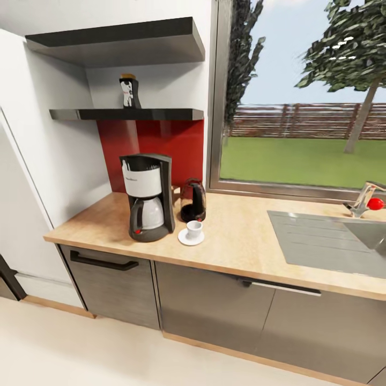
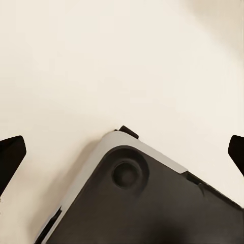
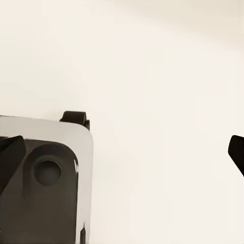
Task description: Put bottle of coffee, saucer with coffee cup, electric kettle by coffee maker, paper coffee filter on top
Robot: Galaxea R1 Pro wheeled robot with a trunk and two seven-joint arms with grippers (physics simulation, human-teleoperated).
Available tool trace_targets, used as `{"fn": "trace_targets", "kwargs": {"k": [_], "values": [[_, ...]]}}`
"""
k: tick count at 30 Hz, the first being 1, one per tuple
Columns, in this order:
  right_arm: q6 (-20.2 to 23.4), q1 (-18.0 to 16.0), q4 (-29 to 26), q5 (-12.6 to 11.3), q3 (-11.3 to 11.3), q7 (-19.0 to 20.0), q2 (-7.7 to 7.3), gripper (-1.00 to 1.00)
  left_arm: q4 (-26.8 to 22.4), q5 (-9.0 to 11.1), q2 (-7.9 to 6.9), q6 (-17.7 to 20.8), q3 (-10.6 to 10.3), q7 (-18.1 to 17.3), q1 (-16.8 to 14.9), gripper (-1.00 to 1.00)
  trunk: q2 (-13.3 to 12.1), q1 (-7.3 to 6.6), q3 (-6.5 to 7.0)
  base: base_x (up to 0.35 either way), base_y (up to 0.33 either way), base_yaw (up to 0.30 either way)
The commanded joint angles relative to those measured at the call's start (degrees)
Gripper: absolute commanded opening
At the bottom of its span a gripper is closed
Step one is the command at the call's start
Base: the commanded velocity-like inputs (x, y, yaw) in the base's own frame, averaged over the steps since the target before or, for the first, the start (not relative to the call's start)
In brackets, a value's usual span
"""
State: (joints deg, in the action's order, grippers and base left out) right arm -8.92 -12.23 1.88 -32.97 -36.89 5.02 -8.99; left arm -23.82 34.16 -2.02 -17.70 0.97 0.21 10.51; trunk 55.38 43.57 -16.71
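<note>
The coffee maker point(image 1: 147, 196) stood near the left end of the kitchen worktop point(image 1: 241, 241), upright, its carafe in place and a small red switch at its foot. A short line of lettering ran across its white upper band, too small and blurred to read. Just beside it on the right stood the electric kettle point(image 1: 193, 200), dark glass with a red mark low on its base. In front of the kettle lay the saucer point(image 1: 191, 237) with the coffee cup point(image 1: 194, 229) resting on it, close to the coffee maker's right side.

The bottle of coffee point(image 1: 130, 92) stood upright on the kitchen shelf point(image 1: 128, 114), the lower of two black boards above the red backsplash. Its white label carried black marks that could not be made out as words.

To the right, a steel sink point(image 1: 332, 241) was set into the worktop under a window, with a tap bearing a red knob point(image 1: 376, 203).

In the left wrist view the left claw point(image 2: 122, 155) was spread wide, its dark fingertips point(image 2: 10, 152) at opposite edges, over pale floor and a corner of the robot's base point(image 2: 142, 203). In the right wrist view the right claw point(image 3: 122, 155) was likewise spread wide above the floor and the base, holding nothing.
</note>
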Motion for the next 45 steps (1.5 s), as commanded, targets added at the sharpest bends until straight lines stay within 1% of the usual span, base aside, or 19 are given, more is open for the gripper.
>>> {"fn": "trace_targets", "kwargs": {"k": [1,11,28,45], "values": [[-0.3,-0.1,0.2,-0.6,-0.4,0.4,0.02,1.00,-0.1,0.3,0.00,0.0,0.0,0.0,0.0,1.00,-0.4,-0.22,0.13,0.000,0.000,0.000],[-0.5,-0.1,0.1,-0.6,-0.4,0.4,-0.11,1.00,0.4,0.7,-0.24,-0.1,0.0,0.0,0.0,1.00,-4.4,-2.42,1.92,0.000,0.000,0.000],[-0.4,-0.1,0.1,-0.6,-0.4,0.4,0.08,1.00,0.4,0.7,-0.19,-0.1,0.0,0.4,0.0,1.00,-11.2,-6.15,4.98,-0.006,-0.014,0.003],[-0.2,-0.1,0.1,-0.6,-0.4,0.3,0.20,1.00,0.4,0.4,0.00,-0.1,0.0,0.6,0.0,1.00,-18.0,-9.88,7.77,-0.122,-0.256,0.254]]}}
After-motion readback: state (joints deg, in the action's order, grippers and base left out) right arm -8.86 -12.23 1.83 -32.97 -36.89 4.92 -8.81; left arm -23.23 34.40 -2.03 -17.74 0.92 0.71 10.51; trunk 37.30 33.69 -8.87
